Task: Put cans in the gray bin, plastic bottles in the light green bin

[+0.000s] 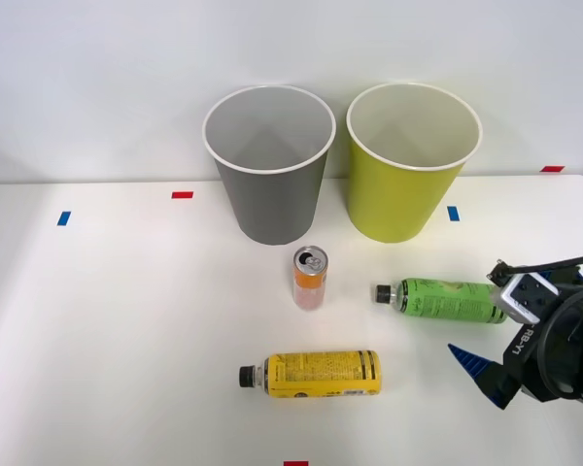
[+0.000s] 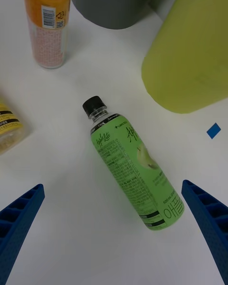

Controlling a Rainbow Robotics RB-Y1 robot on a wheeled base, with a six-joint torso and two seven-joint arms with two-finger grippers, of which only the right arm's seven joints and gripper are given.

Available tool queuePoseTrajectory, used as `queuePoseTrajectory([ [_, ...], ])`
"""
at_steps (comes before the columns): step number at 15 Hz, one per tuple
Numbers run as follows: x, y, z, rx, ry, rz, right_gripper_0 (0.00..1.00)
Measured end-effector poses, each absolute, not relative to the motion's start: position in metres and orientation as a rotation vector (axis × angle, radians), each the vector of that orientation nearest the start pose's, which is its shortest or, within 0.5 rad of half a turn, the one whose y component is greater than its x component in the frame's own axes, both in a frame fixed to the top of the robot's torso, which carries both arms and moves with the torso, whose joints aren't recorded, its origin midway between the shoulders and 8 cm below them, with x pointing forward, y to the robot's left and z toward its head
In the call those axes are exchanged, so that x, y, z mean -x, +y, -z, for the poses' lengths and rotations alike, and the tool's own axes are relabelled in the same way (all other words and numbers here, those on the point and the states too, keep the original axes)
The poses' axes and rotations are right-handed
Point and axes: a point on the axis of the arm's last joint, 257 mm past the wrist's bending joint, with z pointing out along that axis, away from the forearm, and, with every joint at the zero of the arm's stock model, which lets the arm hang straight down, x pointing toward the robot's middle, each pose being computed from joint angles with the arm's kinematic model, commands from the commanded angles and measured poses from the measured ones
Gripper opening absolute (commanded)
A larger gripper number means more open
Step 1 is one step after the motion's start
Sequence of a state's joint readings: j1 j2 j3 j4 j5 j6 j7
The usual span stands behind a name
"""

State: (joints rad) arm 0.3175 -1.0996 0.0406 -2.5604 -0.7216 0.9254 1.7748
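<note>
Front view: gray bin (image 1: 269, 165) and light green bin (image 1: 408, 160) stand side by side (nothing visible inside); can (image 1: 310, 278) upright before them, yellow bottle (image 1: 316, 374) lying nearer. Wrist view: right gripper (image 2: 114, 232) spread apart, holding nothing, over the lying green bottle (image 2: 133, 166).

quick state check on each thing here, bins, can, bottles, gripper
gray bin: upright, nothing visible inside
light green bin: upright, nothing visible inside
orange can: standing upright
green-label bottle: lying down, capped
yellow-label bottle: lying down, capped
right gripper: open, above green-label bottle
</note>
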Motion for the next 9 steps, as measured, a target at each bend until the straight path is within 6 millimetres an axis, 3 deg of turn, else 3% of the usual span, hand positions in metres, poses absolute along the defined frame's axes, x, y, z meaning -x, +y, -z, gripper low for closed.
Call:
queuePoseTrajectory([
  [5, -0.361, -0.235, 0.195, 1.442, 1.987, 0.169, 1.0],
  [9, -0.387, -0.233, 0.209, 1.638, 1.925, 0.212, 1.0],
])
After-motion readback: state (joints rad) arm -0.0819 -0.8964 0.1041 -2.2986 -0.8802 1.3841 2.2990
